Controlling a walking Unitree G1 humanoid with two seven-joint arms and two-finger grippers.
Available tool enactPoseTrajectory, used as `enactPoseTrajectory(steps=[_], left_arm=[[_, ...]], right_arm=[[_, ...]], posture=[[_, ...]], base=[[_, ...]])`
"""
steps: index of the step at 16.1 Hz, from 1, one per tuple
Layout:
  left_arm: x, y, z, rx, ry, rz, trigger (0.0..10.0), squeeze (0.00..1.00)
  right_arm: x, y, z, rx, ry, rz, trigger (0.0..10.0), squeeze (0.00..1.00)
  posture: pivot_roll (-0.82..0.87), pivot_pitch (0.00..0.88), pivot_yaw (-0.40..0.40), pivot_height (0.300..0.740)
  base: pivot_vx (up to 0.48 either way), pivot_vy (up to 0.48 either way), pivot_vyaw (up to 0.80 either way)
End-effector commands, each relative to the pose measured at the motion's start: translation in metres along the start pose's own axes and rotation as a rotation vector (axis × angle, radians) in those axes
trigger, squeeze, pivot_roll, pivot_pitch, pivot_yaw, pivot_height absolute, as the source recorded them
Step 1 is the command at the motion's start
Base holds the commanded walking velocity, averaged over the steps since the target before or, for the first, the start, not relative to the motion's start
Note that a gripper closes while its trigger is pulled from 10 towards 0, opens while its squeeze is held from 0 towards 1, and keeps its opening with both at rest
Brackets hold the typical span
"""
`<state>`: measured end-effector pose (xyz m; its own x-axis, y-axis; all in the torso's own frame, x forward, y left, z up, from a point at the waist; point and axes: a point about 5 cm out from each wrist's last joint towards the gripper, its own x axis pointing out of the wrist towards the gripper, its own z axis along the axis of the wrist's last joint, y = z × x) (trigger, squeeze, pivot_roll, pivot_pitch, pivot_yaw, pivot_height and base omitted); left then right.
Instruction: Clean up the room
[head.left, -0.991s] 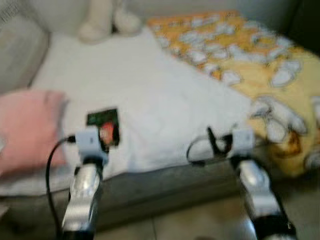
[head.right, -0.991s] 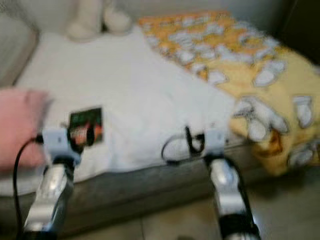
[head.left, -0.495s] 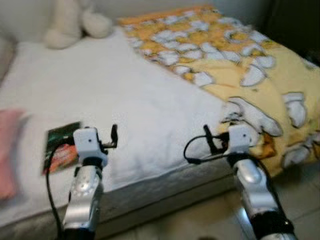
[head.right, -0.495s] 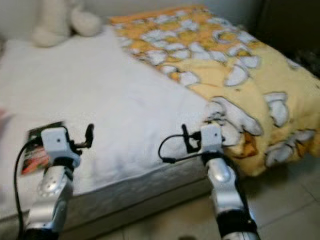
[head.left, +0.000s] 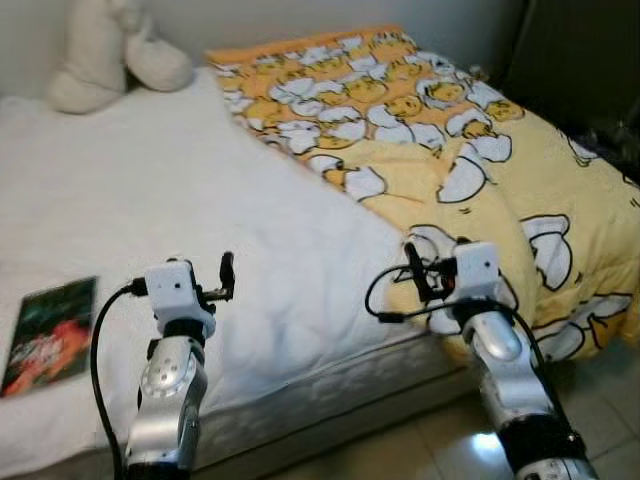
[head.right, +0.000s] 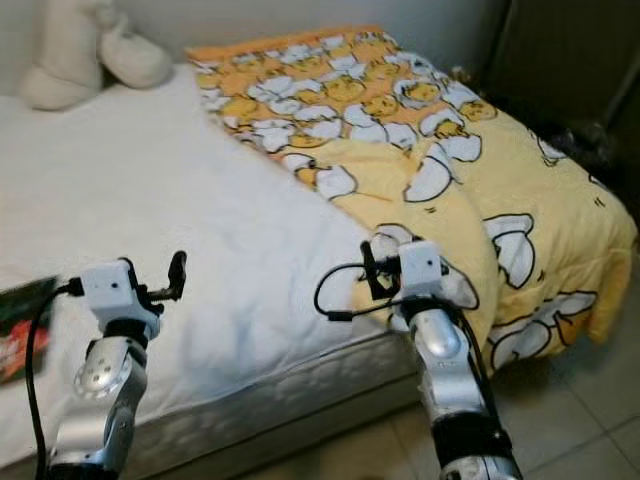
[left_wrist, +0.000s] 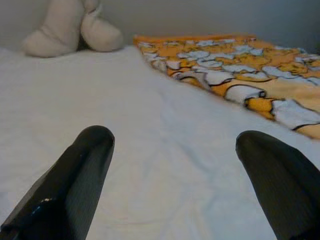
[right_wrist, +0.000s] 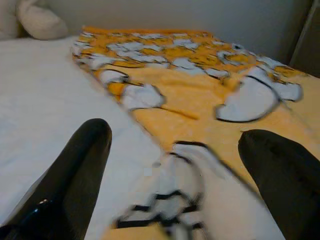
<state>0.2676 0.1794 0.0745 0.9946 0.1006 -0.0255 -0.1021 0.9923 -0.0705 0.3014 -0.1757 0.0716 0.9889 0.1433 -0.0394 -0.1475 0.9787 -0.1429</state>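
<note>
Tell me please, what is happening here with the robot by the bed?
The robot stands at the side of a bed, both arms raised over its edge. The left gripper is open above the white sheet, holding nothing. The right gripper is open beside the yellow duck blanket, which hangs off the bed's side. A book lies near the edge, and a cream plush toy sits at the head.

Both silver arms reach forward from the bottom of the head views, forearms angled up and wrists level. The left tool (left_wrist: 172, 165) hovers with its two black fingers (left_wrist: 75, 180) spread wide apart and nothing between them; a black cable loops from its white wrist block down along the forearm. The right tool (right_wrist: 175, 170) is held at about the same height, fingers (right_wrist: 70, 170) likewise wide apart and empty, a black cable curling off its wrist.
</note>
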Motion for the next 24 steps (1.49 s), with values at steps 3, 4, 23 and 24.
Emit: enactPoseTrajectory(steps=[3,4,23,24], left_arm=[[-0.014,0.009,-0.004,-0.005,-0.006,0.016,10.0,0.00],[-0.019,0.013,-0.008,-0.005,0.012,0.033,10.0,0.00],[-0.017,-0.002,0.003,0.025,-0.028,0.057,10.0,0.00],[-0.016,-0.001,0.005,0.036,-0.026,0.047,10.0,0.00]], right_arm=[[0.003,-0.011,0.005,-0.056,-0.005,-0.032,10.0,0.00],[0.005,-0.013,0.007,-0.053,-0.010,-0.031,10.0,0.00],[0.019,0.003,0.002,-0.028,0.040,0.101,10.0,0.00],[0.021,0.008,-0.002,0.036,0.074,0.085,10.0,0.00]], posture=[[-0.12,0.000,0.089,0.740],[-0.12,0.000,0.072,0.740],[-0.07,0.000,0.013,0.740],[-0.06,0.000,0.018,0.740]], base=[[0.214,-0.236,0.00],[0.000,0.000,0.00],[0.000,-0.163,0.14],[0.000,0.000,0.00]])
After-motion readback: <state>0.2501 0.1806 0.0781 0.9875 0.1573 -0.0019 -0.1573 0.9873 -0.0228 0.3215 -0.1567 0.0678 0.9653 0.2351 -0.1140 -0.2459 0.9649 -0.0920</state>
